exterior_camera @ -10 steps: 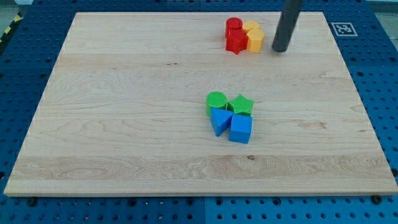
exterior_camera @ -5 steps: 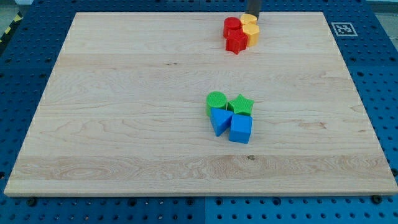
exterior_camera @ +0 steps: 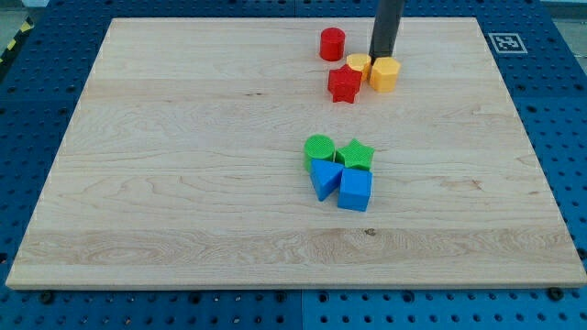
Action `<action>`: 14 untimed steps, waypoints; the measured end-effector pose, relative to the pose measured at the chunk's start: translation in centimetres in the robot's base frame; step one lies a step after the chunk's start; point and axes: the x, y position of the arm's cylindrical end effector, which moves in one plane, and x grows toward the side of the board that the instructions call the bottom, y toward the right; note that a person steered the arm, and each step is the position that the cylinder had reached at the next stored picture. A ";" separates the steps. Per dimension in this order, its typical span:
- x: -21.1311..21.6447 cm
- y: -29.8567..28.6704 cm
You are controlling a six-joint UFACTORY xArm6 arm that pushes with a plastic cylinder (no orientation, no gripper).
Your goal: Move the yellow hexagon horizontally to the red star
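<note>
Landmark = red star (exterior_camera: 345, 83), upper part of wooden board (exterior_camera: 183, 137).

- No jaws on this rig, so nothing to report as apart or together; arm ends in plain rod. My tip (exterior_camera: 381, 57) is down on the board just up-right of the star, at the top edge of the yellow pair.
- Yellow hexagon (exterior_camera: 384, 73): right of star, a bit higher, not touching it. A second yellow block (exterior_camera: 359, 65), shape unclear (roundish), sits between, touching the star's upper right and apparently the hexagon's left side.
- Red cylinder (exterior_camera: 332, 44): up-left of star, apart from it.
- Tip placement reads as wedged behind/between the two yellows; prob. a position for separating them, not for a leftward shove. For a horiz. push I'd judge the tip needs to be on the hexagon's right side.
- Room: open board right of hexagon for the tip to come round; board's top edge near above the star group.
- Well below star: green cylinder (exterior_camera: 319, 148), green star (exterior_camera: 355, 155), blue triangle-ish block (exterior_camera: 324, 177), blue cube (exterior_camera: 355, 190), clustered, out of the way.
</note>
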 end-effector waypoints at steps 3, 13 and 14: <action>2.4 2.5; 14.7 -24.5; 16.6 -24.6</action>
